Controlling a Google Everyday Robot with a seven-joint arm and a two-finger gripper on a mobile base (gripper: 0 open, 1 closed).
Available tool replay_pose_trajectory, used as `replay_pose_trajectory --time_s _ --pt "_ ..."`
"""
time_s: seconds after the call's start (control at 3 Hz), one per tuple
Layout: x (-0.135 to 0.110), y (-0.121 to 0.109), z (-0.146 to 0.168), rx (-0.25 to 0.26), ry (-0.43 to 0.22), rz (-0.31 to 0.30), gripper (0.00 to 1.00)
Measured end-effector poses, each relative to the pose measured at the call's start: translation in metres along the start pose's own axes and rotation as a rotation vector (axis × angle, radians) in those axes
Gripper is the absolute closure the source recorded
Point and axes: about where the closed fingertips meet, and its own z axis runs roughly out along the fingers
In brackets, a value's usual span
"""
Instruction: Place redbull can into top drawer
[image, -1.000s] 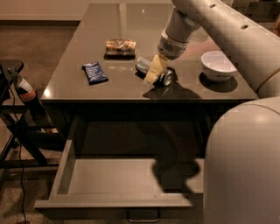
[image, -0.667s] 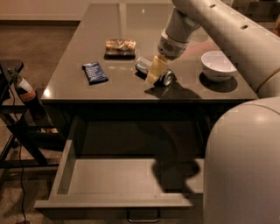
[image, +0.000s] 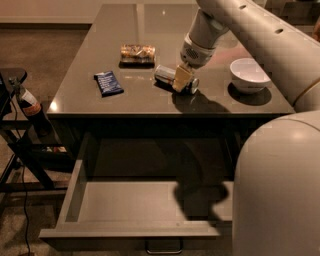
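Observation:
The redbull can (image: 165, 74) lies on its side on the grey table top (image: 125, 95), right of centre, one silver end facing front right. My gripper (image: 182, 78) reaches down from the arm at the upper right and sits over the can's middle, with a pale pad across the can's near side. The can rests on the table. The top drawer (image: 130, 231) is pulled out wide below the table's front edge. Its inside is bare and its small metal handle (image: 164, 246) is at the bottom.
A white bowl (image: 248, 74) stands right of the can. A dark-blue snack wrapper (image: 108, 82) and a brown snack packet (image: 137, 52) lie to its left. My pale body (image: 280, 190) covers the drawer's right end. A dark stand with a bottle (image: 29, 106) is at the left.

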Motion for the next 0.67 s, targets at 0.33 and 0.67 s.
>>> replay_pose_trajectory --time_s 0.33,0.67 --pt "-0.0001 0.0001 0.0001 0.000 0.000 0.000 0.89" --pt "-0.0001 0.0002 0.0001 0.000 0.000 0.000 1.00"
